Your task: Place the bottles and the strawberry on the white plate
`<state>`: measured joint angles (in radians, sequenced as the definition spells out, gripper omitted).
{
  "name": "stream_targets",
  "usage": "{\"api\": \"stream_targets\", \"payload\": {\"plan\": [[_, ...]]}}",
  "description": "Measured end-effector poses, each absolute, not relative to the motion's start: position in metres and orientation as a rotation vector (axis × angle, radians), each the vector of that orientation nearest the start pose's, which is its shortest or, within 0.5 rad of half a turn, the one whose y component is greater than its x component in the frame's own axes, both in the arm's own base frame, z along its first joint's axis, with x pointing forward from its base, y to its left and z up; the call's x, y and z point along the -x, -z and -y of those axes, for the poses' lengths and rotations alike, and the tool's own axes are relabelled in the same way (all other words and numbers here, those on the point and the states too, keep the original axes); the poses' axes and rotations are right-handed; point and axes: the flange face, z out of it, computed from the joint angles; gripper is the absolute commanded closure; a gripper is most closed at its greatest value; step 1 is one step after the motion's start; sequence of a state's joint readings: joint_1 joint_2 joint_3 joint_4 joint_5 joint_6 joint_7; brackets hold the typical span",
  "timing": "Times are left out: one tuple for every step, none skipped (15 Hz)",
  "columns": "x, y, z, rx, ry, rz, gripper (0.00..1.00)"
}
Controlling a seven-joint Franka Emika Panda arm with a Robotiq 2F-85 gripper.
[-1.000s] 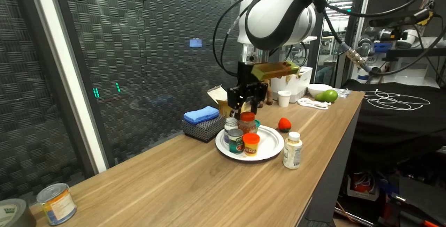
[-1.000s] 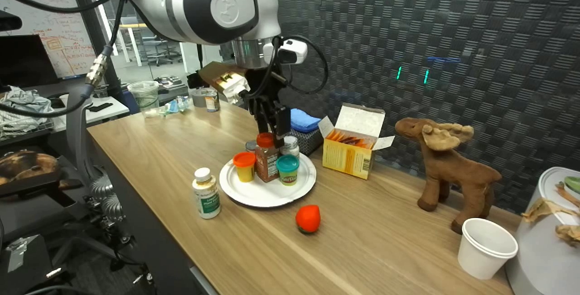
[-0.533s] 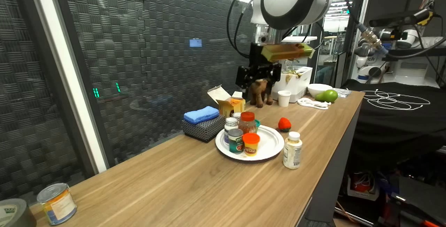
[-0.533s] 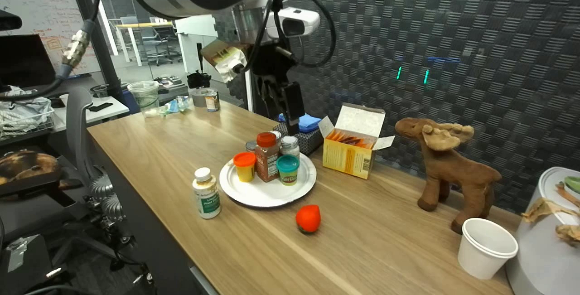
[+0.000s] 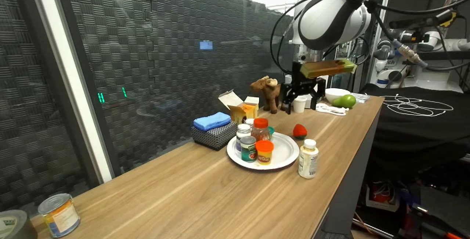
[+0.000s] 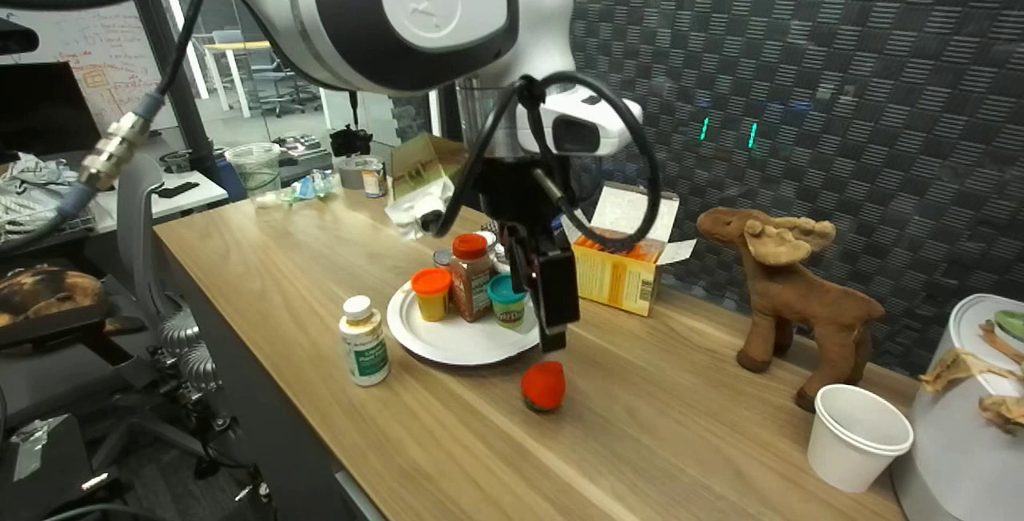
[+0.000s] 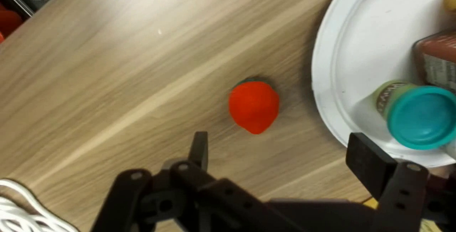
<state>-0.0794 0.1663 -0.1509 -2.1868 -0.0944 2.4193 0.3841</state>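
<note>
Moved: gripper (image 7: 279, 141), from over the white plate (image 6: 448, 345) to near the strawberry (image 6: 544, 386).
Fingers (image 7: 368, 164): spread wide, above the tabletop (image 6: 680, 441), apart from the fruit.
Strawberry: near, on the tabletop, right of the plate in an exterior view.
White-capped bottle (image 6: 364, 345): upright on the tabletop, left, close by the plate.
White plate: farther in; bears, left to right, orange-lidded Play-Doh tub (image 6: 433, 297), red-capped bottle (image 6: 470, 281), teal-lidded Play-Doh tub (image 6: 500, 301).
Yellow box (image 6: 612, 279): flaps spread, right of and beyond the plate.
Tin can (image 6: 374, 182): far end.
</note>
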Motion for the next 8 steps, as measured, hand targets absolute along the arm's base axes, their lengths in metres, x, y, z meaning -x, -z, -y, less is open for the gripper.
{"api": "stream_targets", "payload": {"plan": [[-0.543, -0.312, 0.135, 3.106, 0.101, -0.886, 0.00], [-0.543, -0.306, 0.141, 3.107, 0.086, -0.906, 0.00], [-0.544, -0.301, 0.145, 3.107, 0.075, -0.920, 0.00], [-0.545, -0.297, 0.149, 3.108, 0.067, -0.929, 0.00], [-0.548, -0.294, 0.151, 3.106, 0.061, -0.936, 0.00], [-0.551, -0.291, 0.152, 3.105, 0.057, -0.941, 0.00], [-0.554, -0.288, 0.153, 3.103, 0.053, -0.945, 0.00], [-0.557, -0.284, 0.154, 3.100, 0.048, -0.950, 0.00]]}}
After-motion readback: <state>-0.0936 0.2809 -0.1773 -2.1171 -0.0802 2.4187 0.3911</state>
